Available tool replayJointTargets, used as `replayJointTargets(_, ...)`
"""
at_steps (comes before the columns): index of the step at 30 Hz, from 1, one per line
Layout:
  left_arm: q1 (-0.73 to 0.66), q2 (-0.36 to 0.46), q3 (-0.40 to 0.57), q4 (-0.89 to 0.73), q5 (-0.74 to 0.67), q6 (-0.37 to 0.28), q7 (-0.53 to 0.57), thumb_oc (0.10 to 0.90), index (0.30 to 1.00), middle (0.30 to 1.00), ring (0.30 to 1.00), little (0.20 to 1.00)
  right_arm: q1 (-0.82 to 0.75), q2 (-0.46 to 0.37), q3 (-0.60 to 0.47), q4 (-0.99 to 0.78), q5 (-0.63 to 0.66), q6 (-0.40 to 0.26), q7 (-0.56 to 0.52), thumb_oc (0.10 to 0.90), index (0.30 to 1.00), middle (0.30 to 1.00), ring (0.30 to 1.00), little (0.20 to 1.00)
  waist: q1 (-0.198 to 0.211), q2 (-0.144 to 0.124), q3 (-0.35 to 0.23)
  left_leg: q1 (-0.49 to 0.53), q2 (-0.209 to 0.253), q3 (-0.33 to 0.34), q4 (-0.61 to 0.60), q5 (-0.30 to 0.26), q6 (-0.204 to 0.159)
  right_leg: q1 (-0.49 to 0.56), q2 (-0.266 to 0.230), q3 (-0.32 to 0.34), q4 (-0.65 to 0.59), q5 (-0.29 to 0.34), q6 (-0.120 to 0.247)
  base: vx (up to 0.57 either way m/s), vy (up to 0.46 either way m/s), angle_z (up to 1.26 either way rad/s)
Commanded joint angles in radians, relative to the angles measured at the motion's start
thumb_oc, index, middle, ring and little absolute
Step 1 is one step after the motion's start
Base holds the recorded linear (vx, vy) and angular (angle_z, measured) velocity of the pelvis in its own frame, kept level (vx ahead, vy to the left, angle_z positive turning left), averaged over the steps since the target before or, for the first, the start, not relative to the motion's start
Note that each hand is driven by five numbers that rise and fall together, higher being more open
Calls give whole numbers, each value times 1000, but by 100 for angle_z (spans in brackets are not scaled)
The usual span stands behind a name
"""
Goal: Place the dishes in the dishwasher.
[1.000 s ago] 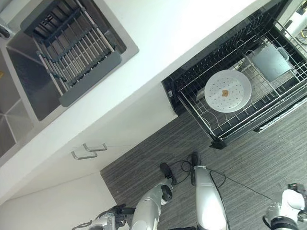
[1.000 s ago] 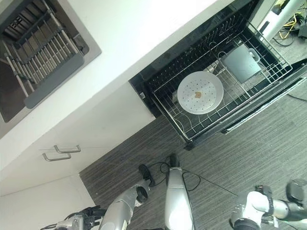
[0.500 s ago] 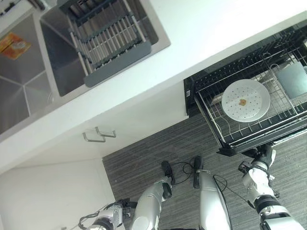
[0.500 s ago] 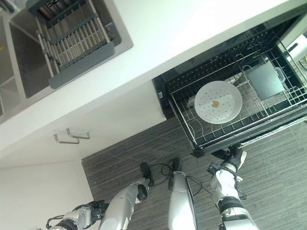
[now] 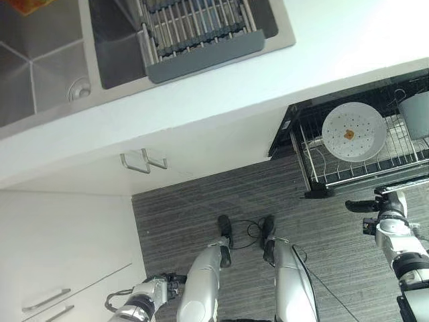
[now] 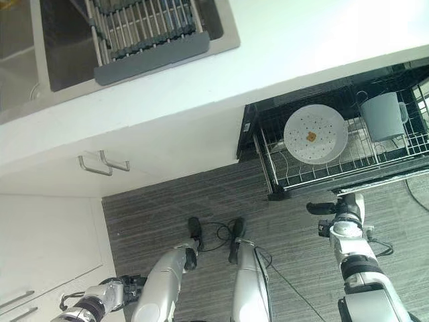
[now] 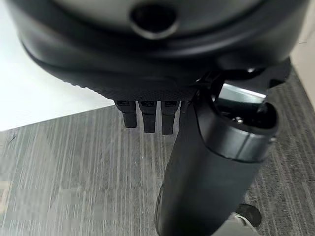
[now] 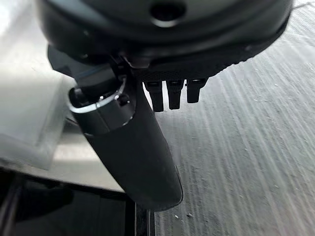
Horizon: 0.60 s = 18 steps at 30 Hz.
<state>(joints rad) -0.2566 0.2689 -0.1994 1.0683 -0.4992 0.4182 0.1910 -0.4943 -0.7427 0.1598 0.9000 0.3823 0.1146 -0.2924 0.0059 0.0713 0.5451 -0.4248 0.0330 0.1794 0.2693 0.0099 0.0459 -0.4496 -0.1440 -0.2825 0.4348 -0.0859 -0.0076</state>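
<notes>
The dishwasher's lower rack point(image 5: 310, 161) is pulled out over the floor at the right. In it lies a white round plate point(image 5: 354, 132) with a small brown crumb at its middle, and beside it stands a grey metal pot point(image 5: 417, 114). My right hand point(image 5: 383, 204) hovers just below the rack's front edge, fingers straight and pointing left, holding nothing; its thumb point(image 8: 133, 147) sticks out over the floor. My left hand point(image 5: 157, 290) hangs low at the lower left, open and empty, with its fingers point(image 7: 147, 115) straight above the carpet.
A steel sink point(image 5: 40, 74) holding a grey drying rack point(image 5: 198, 27) is set in the white counter point(image 5: 322, 40). White cabinet doors with metal handles point(image 5: 144, 161) stand below it. Grey striped carpet point(image 5: 201, 201) covers the floor.
The camera has swung, shifting the whole scene. My right hand has moved from the lower right to just under the rack's front edge. Plate and pot lie as before.
</notes>
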Motion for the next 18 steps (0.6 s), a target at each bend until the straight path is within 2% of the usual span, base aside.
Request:
replayJointTargets(1,75,117,-19,25,40,57,22,800,900,900,900,900,-237,-140,6,-101,-84,-111,-62,800,900,900,900,900,50,-52,-47,46,-3,-6,41,-162,-4,27,22,38,57,-123,60,38,-79,24)
replayJointTargets(10,97,150,-5,37,67,36,22,800,900,900,900,900,-366,-208,57,-89,-70,-66,-79,800,900,900,900,900,98,-93,-58,43,11,-38,31,-147,-12,68,42,9,37,-117,57,56,-73,15)
replayJointTargets(14,102,165,3,29,65,29,30,800,900,900,900,900,-409,-225,81,-75,-56,-57,-85,800,900,900,900,900,116,-93,-60,38,17,-49,31,-141,-19,86,50,-7,27,-117,56,50,-42,21)
replayJointTargets(18,113,186,17,33,72,24,18,800,900,900,900,900,-487,-243,121,-61,-72,-93,-75,800,900,900,900,900,141,-92,-66,30,23,-61,31,-131,-32,107,54,-30,22,-126,51,64,-31,16)
